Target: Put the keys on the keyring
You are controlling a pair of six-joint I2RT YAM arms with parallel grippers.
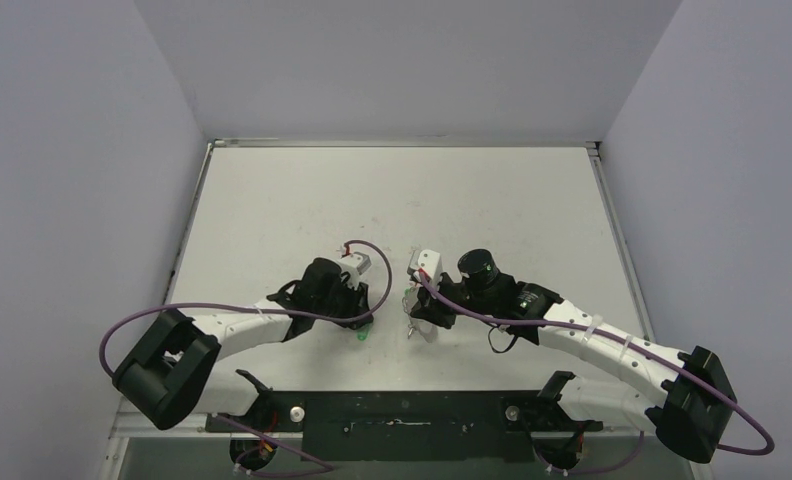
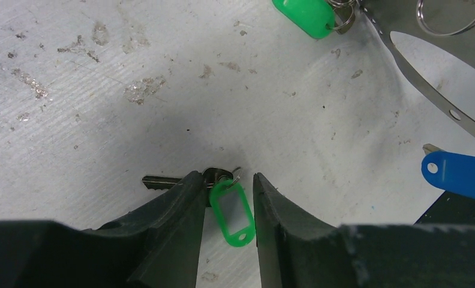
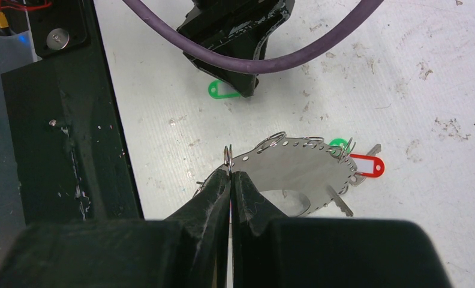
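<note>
A silver key (image 2: 160,180) with a green tag (image 2: 233,211) lies on the white table. My left gripper (image 2: 225,177) is open and low, one finger on each side of the tag; the left finger covers part of the key. In the top view the left gripper (image 1: 360,322) stands over this tag (image 1: 360,337). My right gripper (image 3: 231,174) is shut on a small wire loop (image 3: 228,153) on the rim of the keyring (image 3: 295,165), which looks tilted above its shadow. A red-tagged key (image 3: 367,166) and a green tag (image 3: 340,144) hang at its far rim. The keyring (image 2: 430,84), a green tag (image 2: 304,15) and a blue tag (image 2: 460,174) show in the left wrist view.
The black base plate (image 3: 61,126) runs along the table's near edge, well clear of the right gripper. A purple cable (image 3: 271,57) crosses above the left gripper's body (image 3: 235,36). The two grippers stand close together near the table's front middle (image 1: 387,315).
</note>
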